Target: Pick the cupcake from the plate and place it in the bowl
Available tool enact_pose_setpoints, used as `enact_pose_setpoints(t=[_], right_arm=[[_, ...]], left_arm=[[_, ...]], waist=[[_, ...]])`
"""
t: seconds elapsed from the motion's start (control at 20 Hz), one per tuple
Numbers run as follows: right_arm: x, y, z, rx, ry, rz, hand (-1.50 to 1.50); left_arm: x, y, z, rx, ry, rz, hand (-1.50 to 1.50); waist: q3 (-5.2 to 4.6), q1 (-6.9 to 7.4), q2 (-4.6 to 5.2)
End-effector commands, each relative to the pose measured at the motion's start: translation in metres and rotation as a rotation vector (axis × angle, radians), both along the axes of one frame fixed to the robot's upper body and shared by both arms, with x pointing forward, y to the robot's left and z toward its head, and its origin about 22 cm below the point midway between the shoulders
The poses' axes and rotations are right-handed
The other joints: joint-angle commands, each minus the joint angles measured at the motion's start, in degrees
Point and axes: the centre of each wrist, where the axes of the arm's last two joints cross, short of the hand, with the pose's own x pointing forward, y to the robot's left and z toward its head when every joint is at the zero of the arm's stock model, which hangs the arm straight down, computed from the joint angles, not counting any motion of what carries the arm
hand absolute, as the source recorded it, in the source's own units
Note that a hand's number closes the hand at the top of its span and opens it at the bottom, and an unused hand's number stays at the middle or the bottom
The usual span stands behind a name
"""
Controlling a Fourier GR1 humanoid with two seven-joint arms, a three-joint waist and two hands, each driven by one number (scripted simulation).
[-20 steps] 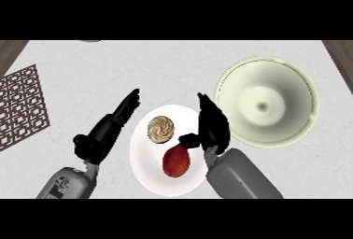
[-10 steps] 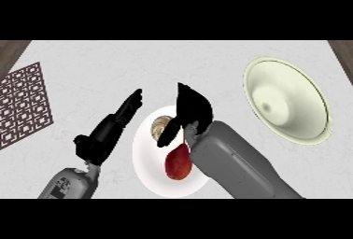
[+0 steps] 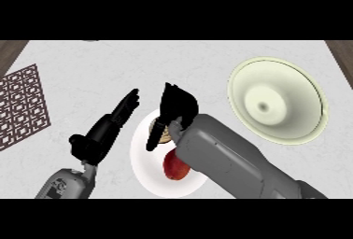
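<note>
The cupcake [image 3: 164, 136] is almost wholly hidden under the right hand [image 3: 175, 108] — only a tan sliver shows. The right forearm covers the plate's [image 3: 146, 164] right side and part of a red fruit [image 3: 176, 169]. A patterned mat [image 3: 21, 108] is cut off at the left edge — whether the fingers grip the cupcake cannot be told.

I see one white plate [image 3: 148, 175] with one cupcake [image 3: 164, 137] and one red pear [image 3: 176, 169] on it. There is one bowl [image 3: 276, 100], one brown mat [image 3: 21, 109], and two black hands: left [image 3: 103, 133], right [image 3: 176, 107].
</note>
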Motion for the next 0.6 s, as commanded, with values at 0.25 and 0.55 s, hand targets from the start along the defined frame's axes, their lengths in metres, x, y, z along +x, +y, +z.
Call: enact_pose_setpoints(t=[0.25,0.55], right_arm=[[-0.016,0.027,-0.01,-0.147,0.002,-0.161,-1.5],[-0.003,0.026,-0.022,-0.233,-0.041,-0.203,-1.5]], left_arm=[[0.001,0.006,0.003,-0.004,0.0,-0.015,0.0],[0.004,-0.006,0.001,0.002,0.007,0.002,0.0]], waist=[[0.01,-0.17,-0.12],[0.01,0.02,0.25]])
